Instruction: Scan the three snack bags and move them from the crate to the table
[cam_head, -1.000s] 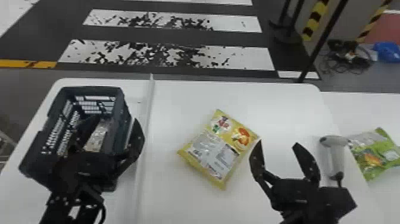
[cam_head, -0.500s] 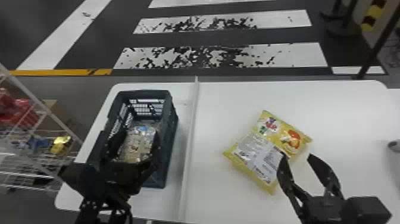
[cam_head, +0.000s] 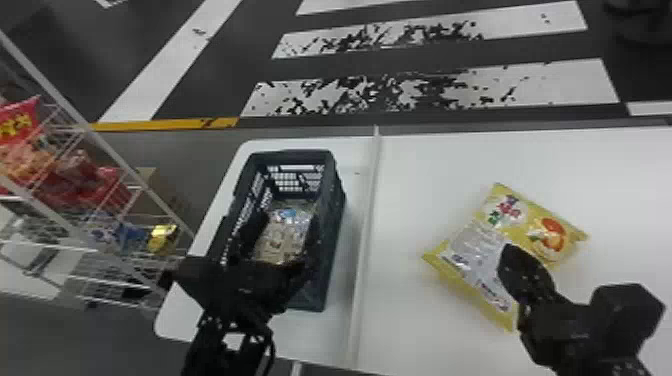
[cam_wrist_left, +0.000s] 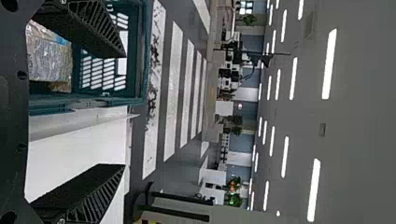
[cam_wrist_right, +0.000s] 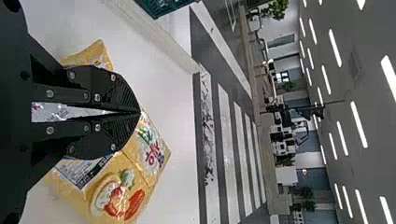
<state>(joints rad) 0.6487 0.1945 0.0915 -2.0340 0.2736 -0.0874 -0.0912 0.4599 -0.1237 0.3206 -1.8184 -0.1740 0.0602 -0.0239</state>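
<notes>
At lower left, the left end effector (cam_head: 287, 218) is hanging wide; it is off to one side of the crate (cam_head: 334, 240) bag (cam_head: 282, 236). Lower right, the right end effector (cam_head: 509, 249) is pointing narrow.

Right gripper (cam_head: 509, 249): fingertips together, in front of yellow snack bag (cam_wrist_right: 152, 156) on white table (cam_wrist_right: 173, 121); contact with bag unclear from this angle. Pale divider (cam_wrist_right: 161, 41) near crate's corner (cam_wrist_right: 163, 6). Striped floor (cam_wrist_right: 214, 149) beyond.
</notes>
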